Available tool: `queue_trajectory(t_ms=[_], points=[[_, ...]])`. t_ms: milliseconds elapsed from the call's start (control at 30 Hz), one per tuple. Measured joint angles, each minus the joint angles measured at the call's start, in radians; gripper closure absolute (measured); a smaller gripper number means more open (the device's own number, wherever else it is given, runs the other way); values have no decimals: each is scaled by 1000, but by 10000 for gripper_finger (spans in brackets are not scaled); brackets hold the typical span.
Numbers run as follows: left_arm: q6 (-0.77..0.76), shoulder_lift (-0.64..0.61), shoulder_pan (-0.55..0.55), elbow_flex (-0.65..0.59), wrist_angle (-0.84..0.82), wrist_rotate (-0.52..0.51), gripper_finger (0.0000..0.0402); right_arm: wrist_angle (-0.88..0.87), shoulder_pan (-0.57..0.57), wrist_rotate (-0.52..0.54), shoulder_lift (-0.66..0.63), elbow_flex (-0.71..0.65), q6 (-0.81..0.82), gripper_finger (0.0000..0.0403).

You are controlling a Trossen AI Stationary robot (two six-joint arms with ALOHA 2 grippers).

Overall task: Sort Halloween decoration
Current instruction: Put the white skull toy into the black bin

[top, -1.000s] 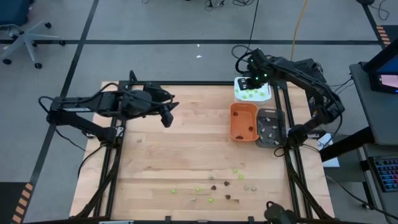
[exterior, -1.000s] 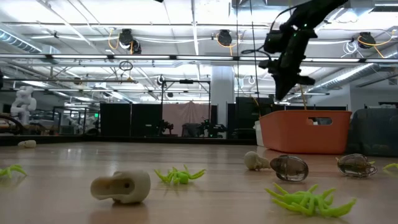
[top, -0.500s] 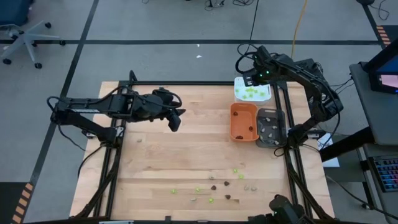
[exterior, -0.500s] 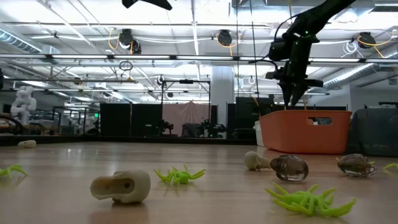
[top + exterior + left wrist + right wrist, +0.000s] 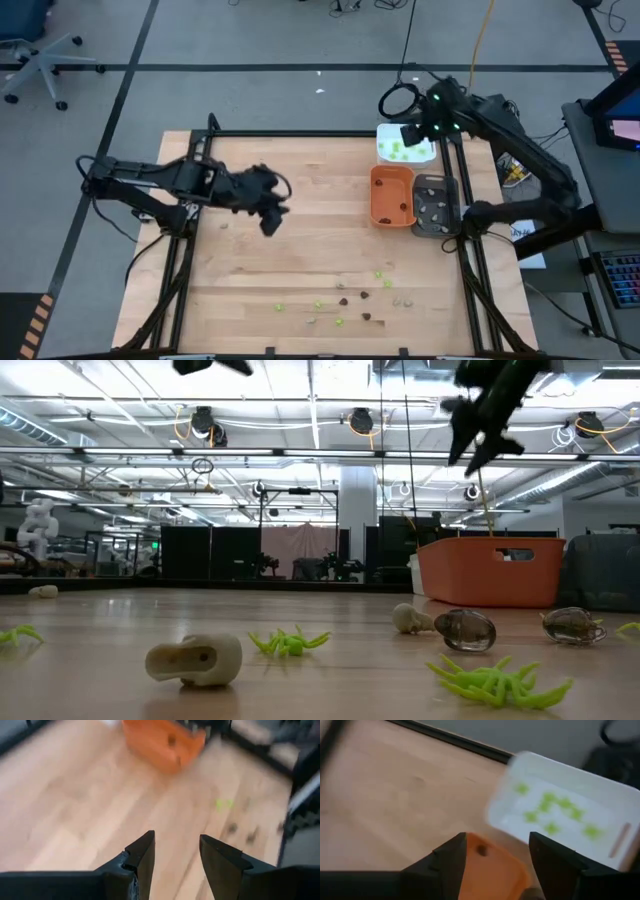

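My right claw point(image 5: 418, 131) just opened near white tray point(image 5: 428, 155) at desk's far right corner, now lifting empty. Left claw point(image 5: 270, 222) open, empty, heading toward scattered decorations point(image 5: 345, 300).

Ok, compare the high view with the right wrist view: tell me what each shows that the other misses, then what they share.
Only the high view shows the left gripper over bare wood, the grey tray, and the loose pieces scattered near the table's front edge. Only the right wrist view shows the right gripper's open, empty fingers from close up. Both show the white tray holding lime-green pieces and the orange tray beside it.
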Motion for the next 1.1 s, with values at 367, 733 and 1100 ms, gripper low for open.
queue_trajectory(t_ms=[367,733,1100], points=[[48,1,-166,-180,15,167,240,-6,356,15,-286,0,249,215],[-380,6,-57,-390,-323,236,240,29,652,207,-246,0,369,216],[-73,7,245,-574,-333,300,240,106,778,210,-83,0,326,216]])
